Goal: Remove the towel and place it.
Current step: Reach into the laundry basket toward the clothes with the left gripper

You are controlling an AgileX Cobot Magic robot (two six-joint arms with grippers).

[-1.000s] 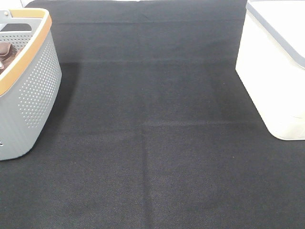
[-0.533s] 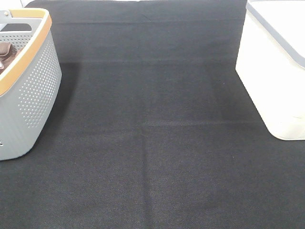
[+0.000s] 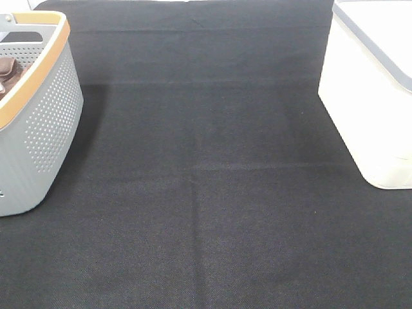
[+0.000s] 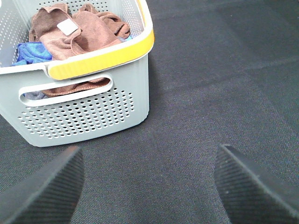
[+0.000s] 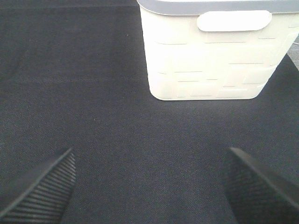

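The reddish-brown towel lies crumpled inside the grey perforated basket, with its small white tag facing up; a sliver of it shows in the high view. The basket stands at the table's far left. My left gripper is open and empty, high over the black mat, a short way in front of the basket. My right gripper is open and empty, facing the white bin. Neither gripper shows in the high view.
A blue cloth lies in the basket beside the towel. The basket has a yellow-orange rim. The white bin with a grey rim stands at the right. A black mat covers the table.
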